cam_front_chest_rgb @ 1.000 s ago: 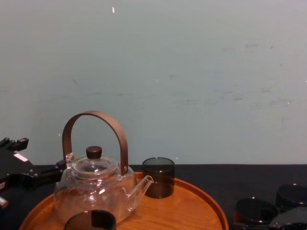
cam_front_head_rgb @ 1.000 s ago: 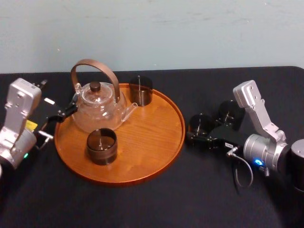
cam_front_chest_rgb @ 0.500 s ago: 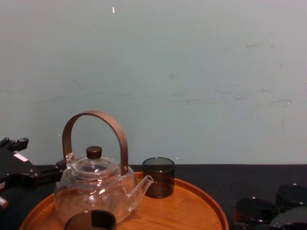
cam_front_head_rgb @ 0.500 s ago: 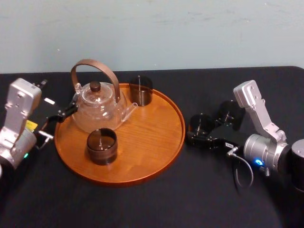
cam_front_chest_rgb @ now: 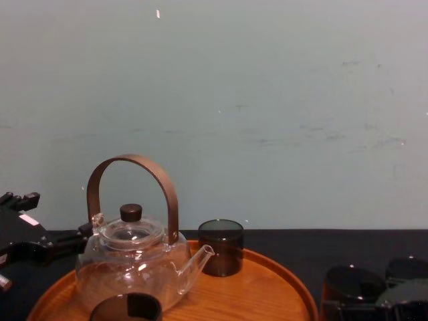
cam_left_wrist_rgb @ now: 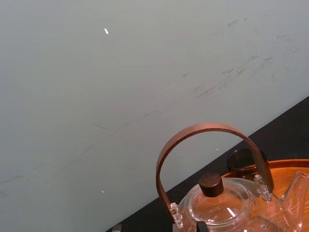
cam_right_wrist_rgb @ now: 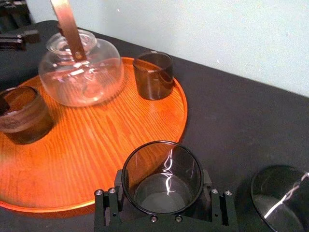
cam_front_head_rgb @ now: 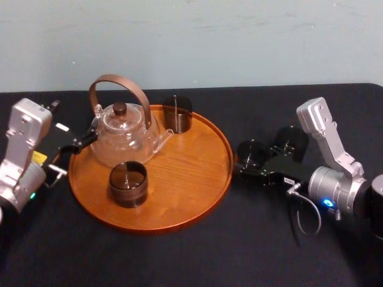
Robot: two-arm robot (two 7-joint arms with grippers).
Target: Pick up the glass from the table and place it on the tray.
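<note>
Holding glass [cam_right_wrist_rgb: 161, 166] beside tray [cam_front_head_rgb: 179, 173], right gripper [cam_right_wrist_rgb: 162, 186].

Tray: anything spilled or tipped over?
Nothing stands out. The clear glass teapot and two smoky glass cups stand upright on the round wooden tray. The right hand holds a third smoky cup upright around its sides. Left hand rests by teapot.

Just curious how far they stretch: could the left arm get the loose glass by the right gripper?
Probably not: the tray and teapot lie between the left gripper and the loose glass, and the right gripper, holding a second glass, crowds it.
</note>
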